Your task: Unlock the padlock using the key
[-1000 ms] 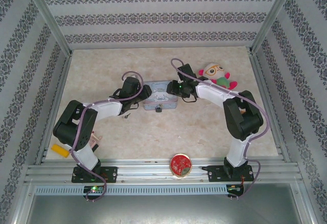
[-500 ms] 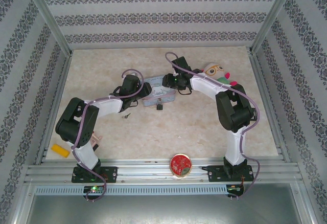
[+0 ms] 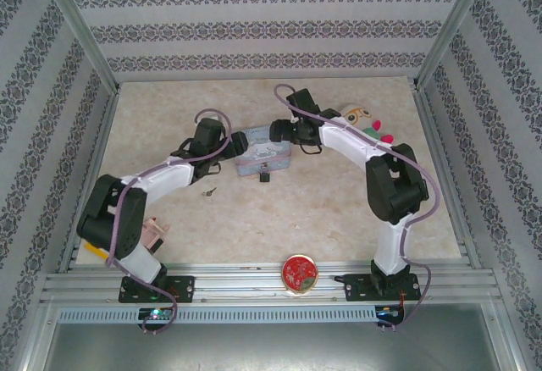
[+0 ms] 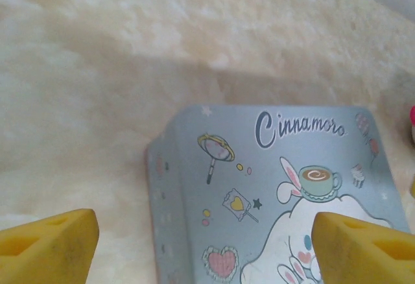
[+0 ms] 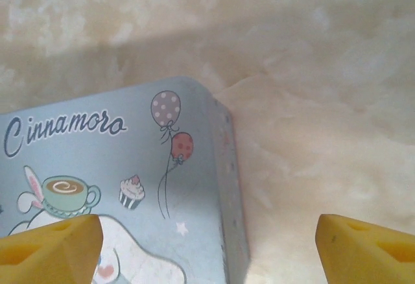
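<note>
- the left claw (image 3: 240, 144) hovered open above the left end of a light-blue cartoon tin (image 3: 269, 157) on the marbled table (image 3: 339, 210). its yellow pads (image 4: 48, 245) were spread wide, one over bare table and one over the lid, gripping nothing.
- the right claw (image 3: 276, 131) hung open above the tin's right end. its yellow fingertips (image 5: 366, 248) were also well apart and empty, one over the lid and one over the table.
- the padlock (image 3: 264, 178), small and dark, sat against the middle of the tin's near side. whether it hooked through a clasp could not be told, and neither claw touched it.
- the key (image 3: 208, 191) lay loose on the table, left of the padlock and apart from the tin, just beside the left arm.
- a plush toy (image 3: 366, 119) with glasses lay behind the right arm.
- a round red disc (image 3: 300, 273) rested on the metal rail between the two arm bases.
</note>
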You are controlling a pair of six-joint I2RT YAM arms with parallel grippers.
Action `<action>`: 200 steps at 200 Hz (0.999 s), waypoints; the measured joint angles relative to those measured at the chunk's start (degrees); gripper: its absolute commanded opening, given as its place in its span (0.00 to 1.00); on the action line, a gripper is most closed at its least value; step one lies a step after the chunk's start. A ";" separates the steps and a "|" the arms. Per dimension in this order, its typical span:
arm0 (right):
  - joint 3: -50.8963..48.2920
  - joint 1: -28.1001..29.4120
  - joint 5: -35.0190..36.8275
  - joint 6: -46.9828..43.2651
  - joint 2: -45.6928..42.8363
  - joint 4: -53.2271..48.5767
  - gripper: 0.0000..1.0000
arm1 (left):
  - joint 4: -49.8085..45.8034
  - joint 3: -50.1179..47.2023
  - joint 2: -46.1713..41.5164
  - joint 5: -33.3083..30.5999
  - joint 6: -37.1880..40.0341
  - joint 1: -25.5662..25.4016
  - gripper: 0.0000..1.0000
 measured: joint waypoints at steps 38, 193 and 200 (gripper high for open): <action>-6.16 0.20 6.62 0.22 -10.29 -0.90 0.98 | -11.30 0.76 -4.85 -2.25 4.24 1.31 0.80; -21.90 6.56 27.28 3.98 -30.16 -2.99 0.98 | -28.00 -2.95 3.48 1.03 11.45 1.36 0.36; -21.90 6.56 27.56 4.02 -30.25 -2.97 0.98 | -28.00 -2.95 3.48 1.14 11.43 1.36 0.35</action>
